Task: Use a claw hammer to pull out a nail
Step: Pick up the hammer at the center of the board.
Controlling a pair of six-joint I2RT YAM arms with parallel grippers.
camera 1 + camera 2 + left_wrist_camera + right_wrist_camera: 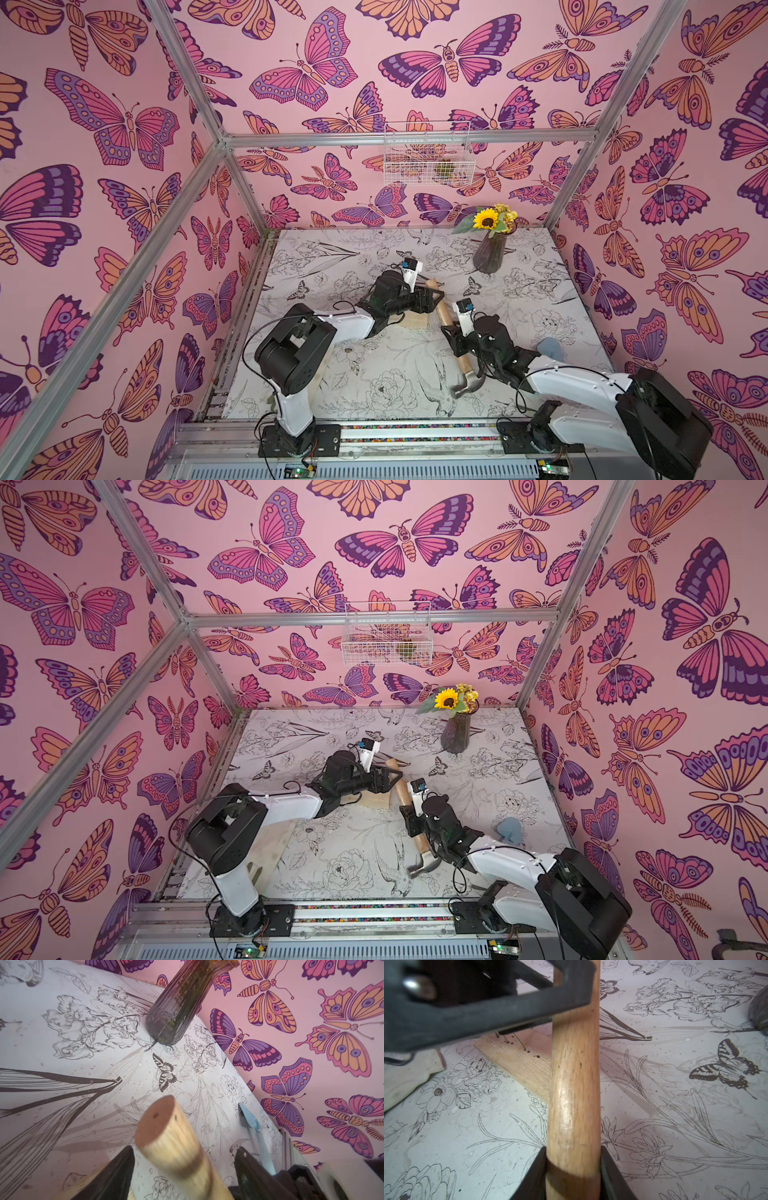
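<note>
- Where pink butterfly walls (pixel 124 124) close in on three sides, the flower-printed worktop (pixel 395 361) spreads beneath both arms.
- Near the middle of the worktop, seen in both top views, the hammer (pixel 444 315) (pixel 401 789) lies aslant, its steel head toward the front edge and its pale handle running back over a board (pixel 415 322). The left wrist view shows the butt end raised clear of the surface.
- The board lies flat on the worktop, crossed by the handle and partly hidden under the left arm.
- A dark vase (pixel 490 253) holding a sunflower (pixel 486 218) stands upright near the far right corner, well apart from the hammer.
- The right gripper (pixel 573 1159) is clamped on the handle, nearer the head, with a finger pressed to each side.
- The left gripper (pixel 182 1167) straddles the handle near the butt, jaws wide, a gap on either side.
- Thin nails (pixel 508 1040) stand in a row near the board's edge, just beside the handle.
</note>
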